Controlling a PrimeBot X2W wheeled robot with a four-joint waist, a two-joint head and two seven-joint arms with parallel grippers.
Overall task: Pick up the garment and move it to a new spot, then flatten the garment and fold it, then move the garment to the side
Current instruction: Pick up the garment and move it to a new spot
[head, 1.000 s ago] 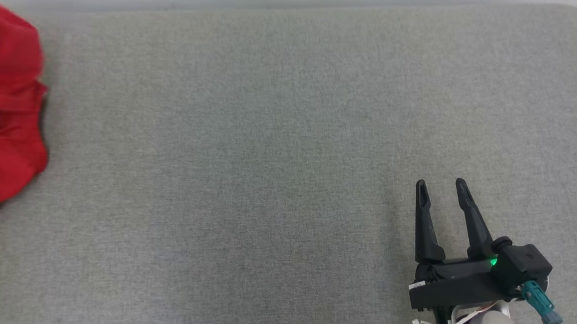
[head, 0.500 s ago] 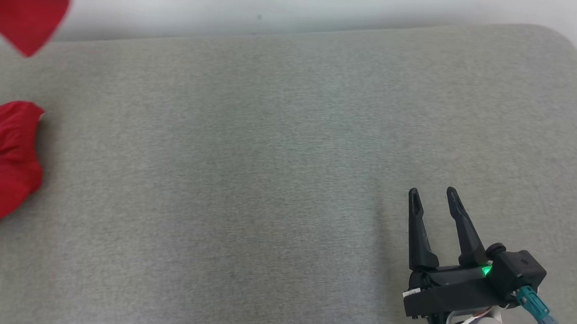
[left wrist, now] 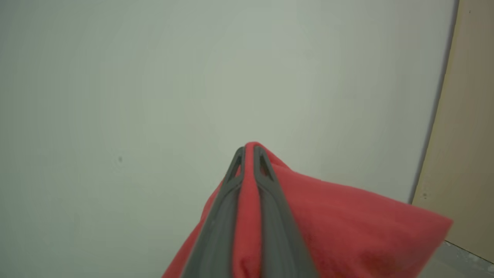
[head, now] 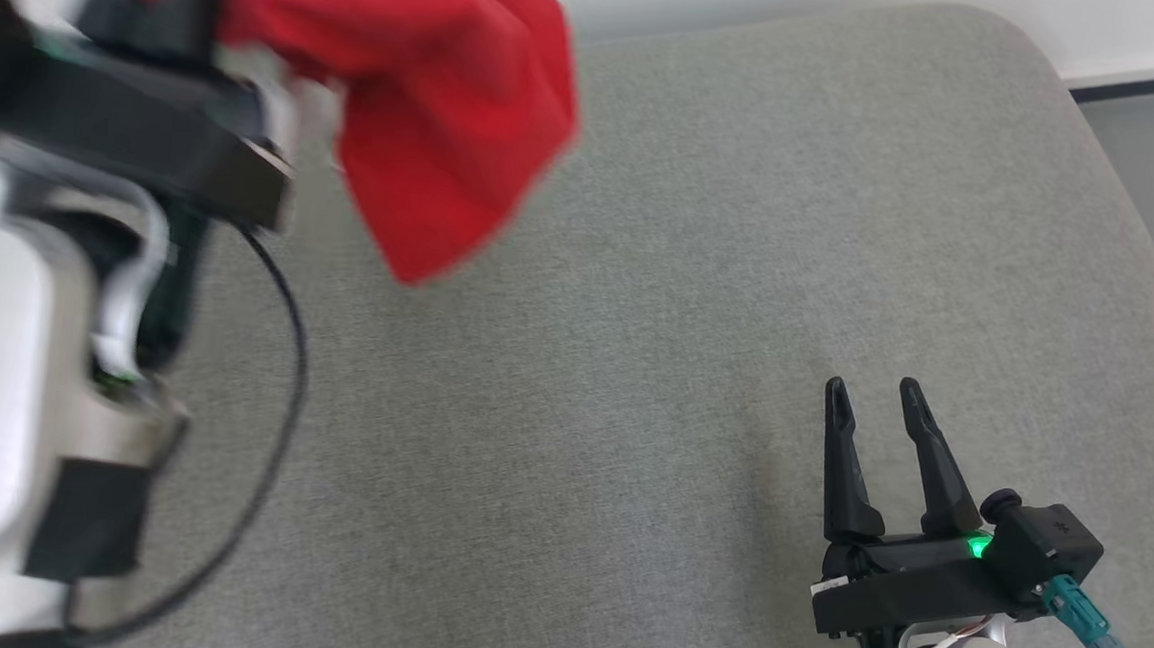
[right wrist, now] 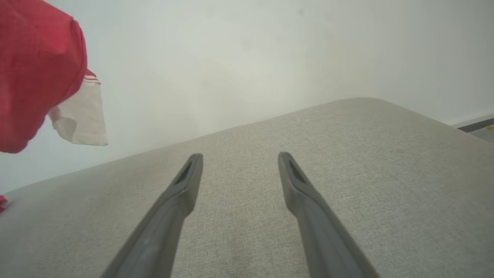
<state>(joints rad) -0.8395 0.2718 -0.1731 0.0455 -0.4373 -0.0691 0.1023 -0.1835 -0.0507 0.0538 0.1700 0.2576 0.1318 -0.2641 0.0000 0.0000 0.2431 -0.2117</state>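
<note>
Grey cushioned surface (head: 633,388) spreads below; left gripper (left wrist: 249,151) pinches the red garment (head: 449,126) hanging above it, while right gripper (head: 874,385) sits spread wide, holding nothing

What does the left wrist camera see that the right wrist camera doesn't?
Left wrist view: the left gripper, jaws shut on a fold of the red garment, and a beige panel. Right wrist view: the right gripper, jaws open over the grey cushion, and the garment's white tag. Both: the garment and the pale wall.
</note>
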